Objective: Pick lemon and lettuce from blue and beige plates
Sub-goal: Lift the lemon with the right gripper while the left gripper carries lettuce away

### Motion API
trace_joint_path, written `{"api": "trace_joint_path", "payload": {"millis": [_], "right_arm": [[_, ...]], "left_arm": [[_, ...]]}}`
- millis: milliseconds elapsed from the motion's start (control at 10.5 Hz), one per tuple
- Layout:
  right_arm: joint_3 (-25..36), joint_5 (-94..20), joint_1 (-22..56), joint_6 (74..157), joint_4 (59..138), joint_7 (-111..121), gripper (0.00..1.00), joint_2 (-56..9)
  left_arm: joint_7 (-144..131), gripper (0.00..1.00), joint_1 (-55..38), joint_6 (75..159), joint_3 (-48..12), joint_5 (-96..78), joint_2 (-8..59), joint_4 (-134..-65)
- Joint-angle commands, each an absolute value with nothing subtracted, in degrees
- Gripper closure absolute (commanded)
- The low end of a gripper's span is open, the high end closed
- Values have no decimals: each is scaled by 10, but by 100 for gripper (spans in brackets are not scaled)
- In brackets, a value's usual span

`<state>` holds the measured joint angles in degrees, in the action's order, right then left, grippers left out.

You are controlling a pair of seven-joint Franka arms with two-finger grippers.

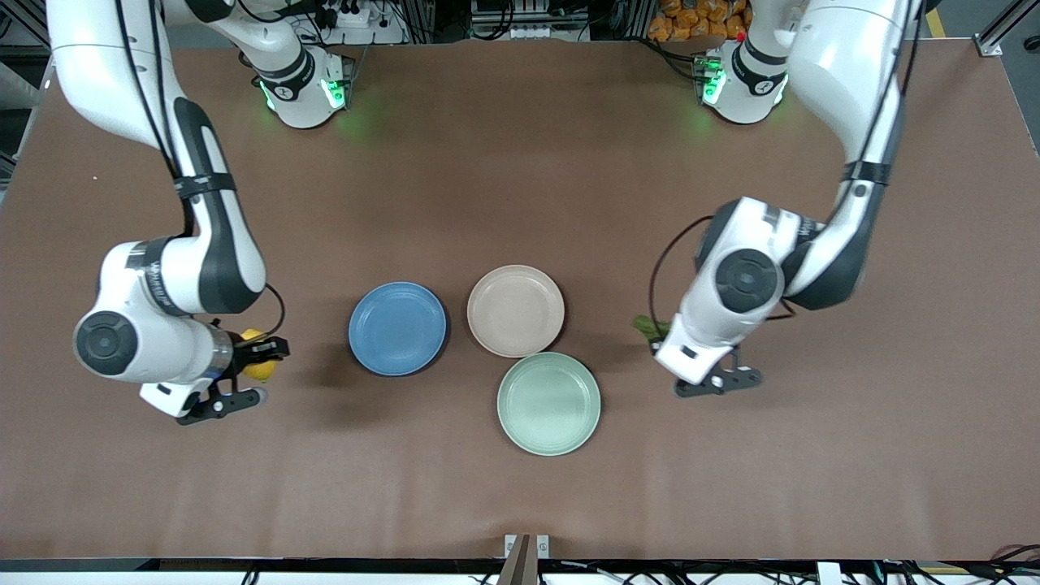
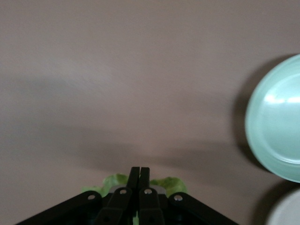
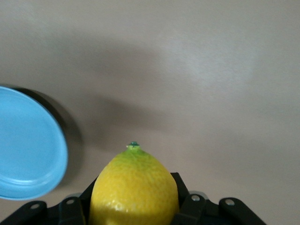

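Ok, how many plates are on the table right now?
3. The blue plate lies toward the right arm's end, the beige plate is beside it toward the left arm's end, and the green plate is nearest the front camera. All three are bare; none looks hidden.

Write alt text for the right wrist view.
A yellow lemon with a green tip fills the lower centre, clamped in the right hand above the brown table. The rim of the empty blue plate shows at one edge.
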<state>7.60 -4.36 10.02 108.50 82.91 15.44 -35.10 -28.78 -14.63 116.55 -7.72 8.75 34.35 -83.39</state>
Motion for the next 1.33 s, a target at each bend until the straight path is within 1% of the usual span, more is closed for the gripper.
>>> {"api": "trace_joint_path", "payload": {"millis": [0,95,381,476,571,857,1048,1238], "right_arm": [[69,-37,76,1078,842,196,56,-332],[81,-36,81,1091,863,201,56,-317],[98,-35,84,1211,992,224,56,-270],[98,-34,83,1241,1025,227,56,-257],[98,-35,80,1269,1054,227,56,-248],[98,-35,78,1377,1147,228,56,-233],[98,-36,72,1422,1172,231,56,-240],[98,-37,66,1488,1200,233,54,-258]], "left_arm": [[-194,100,-100,1159,-83,103,335,-846],[-158,100,-83,1159,-83,103,339,-846],[-86,100,-45,1159,-83,100,352,-846],[-74,4,-42,1159,-83,96,352,-848],[-82,0,-45,1159,-83,97,352,-852],[-76,0,-41,1150,-83,98,349,-858],[-88,0,-45,1143,-90,95,339,-867],[-152,0,-43,1139,-101,93,301,-909]]}}
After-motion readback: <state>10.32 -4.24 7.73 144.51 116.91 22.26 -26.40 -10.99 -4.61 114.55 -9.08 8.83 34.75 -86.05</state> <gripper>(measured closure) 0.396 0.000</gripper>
